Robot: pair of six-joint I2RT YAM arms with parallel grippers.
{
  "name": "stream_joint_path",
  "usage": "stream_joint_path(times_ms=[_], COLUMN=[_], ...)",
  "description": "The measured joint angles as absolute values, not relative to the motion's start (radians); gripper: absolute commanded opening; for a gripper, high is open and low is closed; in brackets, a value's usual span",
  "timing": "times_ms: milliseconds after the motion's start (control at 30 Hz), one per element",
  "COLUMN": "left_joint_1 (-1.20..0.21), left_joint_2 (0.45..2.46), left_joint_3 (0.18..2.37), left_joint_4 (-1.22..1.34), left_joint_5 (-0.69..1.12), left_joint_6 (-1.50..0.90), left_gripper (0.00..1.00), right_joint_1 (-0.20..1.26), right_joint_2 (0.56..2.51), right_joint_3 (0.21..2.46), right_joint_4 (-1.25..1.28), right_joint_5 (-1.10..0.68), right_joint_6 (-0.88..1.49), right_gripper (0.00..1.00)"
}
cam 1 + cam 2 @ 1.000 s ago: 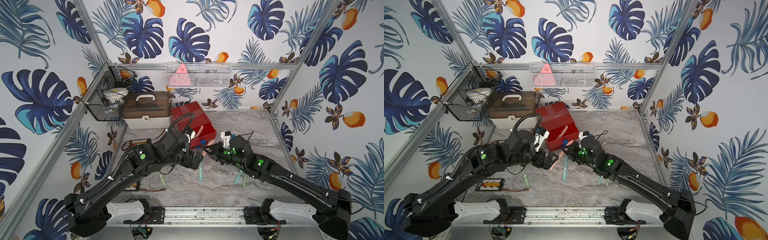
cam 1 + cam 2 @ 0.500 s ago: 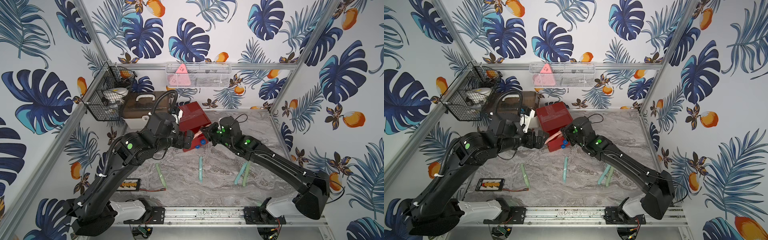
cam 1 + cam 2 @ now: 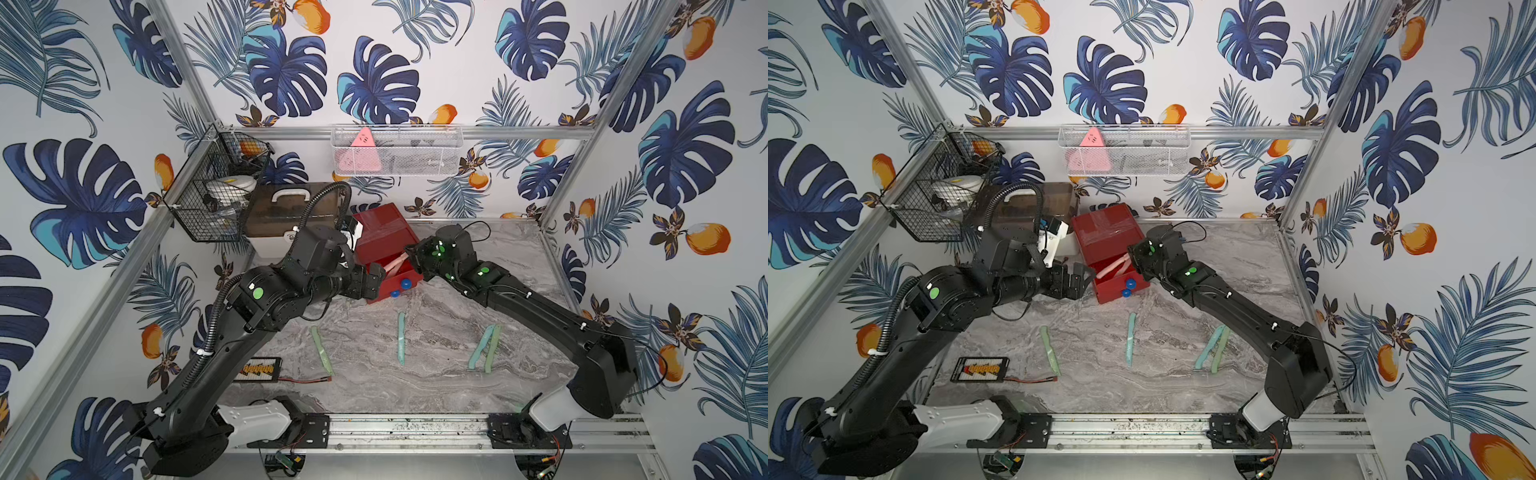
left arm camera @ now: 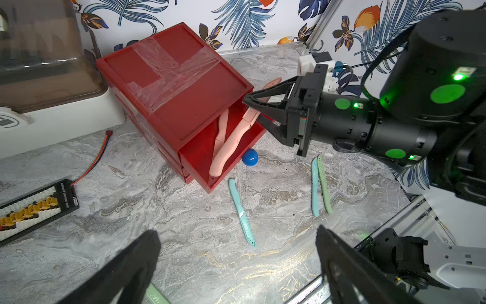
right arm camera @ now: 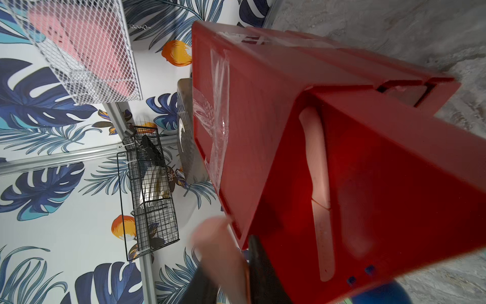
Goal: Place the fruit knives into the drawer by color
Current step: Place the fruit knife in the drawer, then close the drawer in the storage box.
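I see right claw [image 4: 251, 110] barely parted around pink knife [image 4: 231, 142] in drawer [image 4: 194, 155], grip unclear; left claw [image 4: 236, 233] wide, empty.

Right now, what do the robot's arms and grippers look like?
Both arms are matte black with white base links and round green stickers. The left arm carries a ribbed black cable hose; the right arm thin black wires. Jaws are black, triangular.

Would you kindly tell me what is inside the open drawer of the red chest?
Two salmon-pink knives: one lies in the drawer, the other slants in, its upper end at the right gripper. The drawer's rear is hidden under the red chest top.
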State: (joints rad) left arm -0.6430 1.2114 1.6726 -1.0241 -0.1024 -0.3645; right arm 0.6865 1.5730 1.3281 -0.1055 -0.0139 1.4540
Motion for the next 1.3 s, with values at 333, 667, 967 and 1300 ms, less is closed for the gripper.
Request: stream_joint_path(times_ms=[333, 667, 967, 1300], left_joint_1=[-0.612, -0.604, -0.567, -0.382], left_joint_2=[1.248, 1.295, 1.488, 1.785], left_joint_3=[1.692, 1.704, 1.835, 1.95], left_joint_4=[-1.018, -0.977, -0.953, -0.84], left_joint_5=[-0.064, -0.028, -0.025, 0.064], left_joint_6=[-0.342, -0.345, -0.372, -0.456], left_gripper=[0.99, 0.99, 0.89, 0.0], right_joint_1=[0.672, 0.636, 0.633, 0.597], right_joint_2=[1.569, 1.481, 1.348, 1.319], right_joint_3=[1.339, 1.296, 1.158, 0.973], right_joint_4=[-0.072, -0.084, -0.098, -0.079], right_joint_5=[-0.024, -0.023, -0.039, -0.069], right_joint_6=[1.446, 1.415, 1.356, 1.35], right_gripper=[0.48, 0.5, 0.0, 0.0])
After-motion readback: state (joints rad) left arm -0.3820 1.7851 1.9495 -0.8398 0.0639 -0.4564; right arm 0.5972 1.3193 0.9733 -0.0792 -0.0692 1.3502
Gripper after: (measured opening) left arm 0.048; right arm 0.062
